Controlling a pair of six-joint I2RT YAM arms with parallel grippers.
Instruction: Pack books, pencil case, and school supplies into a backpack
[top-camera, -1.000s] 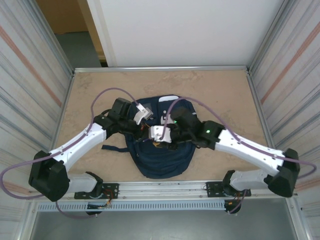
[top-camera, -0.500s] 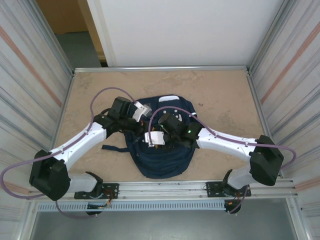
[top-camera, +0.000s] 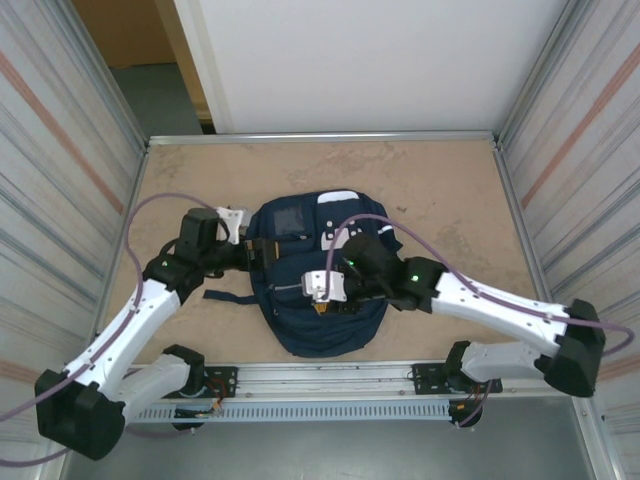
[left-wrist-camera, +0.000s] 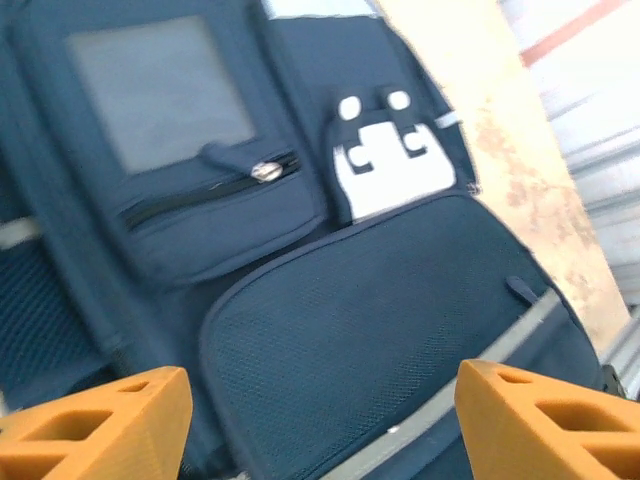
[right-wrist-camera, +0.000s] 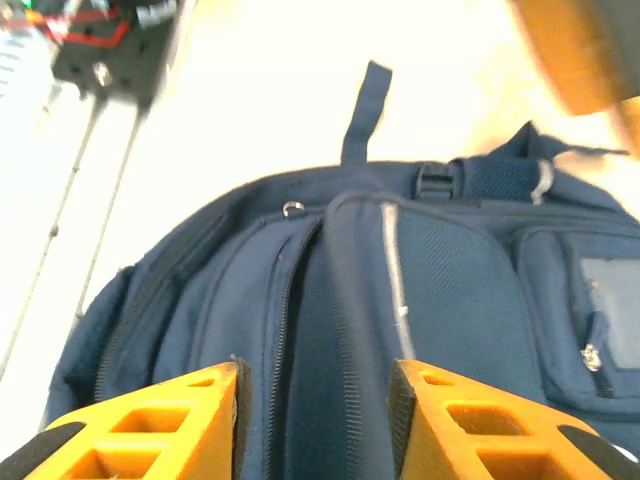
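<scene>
The navy-blue backpack (top-camera: 300, 325) lies flat mid-table, its square front patch (top-camera: 288, 221) and white buckle patches facing up. My left gripper (top-camera: 250, 252) sits at its left edge, wide open; in the left wrist view its fingers (left-wrist-camera: 95, 425) frame the mesh front of the backpack (left-wrist-camera: 380, 330) with nothing between them. My right gripper (top-camera: 322, 298) hovers over the bag's near half, open, its fingers (right-wrist-camera: 150, 420) straddling an open zipper line on the backpack (right-wrist-camera: 450, 280) without clamping it. Books, pencil case and school supplies are out of view.
A loose dark strap (top-camera: 226, 296) trails left of the bag. The beige table (top-camera: 450, 190) is fenced by corrugated walls on both sides and a metal rail (top-camera: 330, 377) along the near edge. A white wall stands at the back.
My left arm has drawn back leftward off the bag and its jaws have opened wide, uncovering the front patch. My right gripper has let go and opened, staying over the zipper.
</scene>
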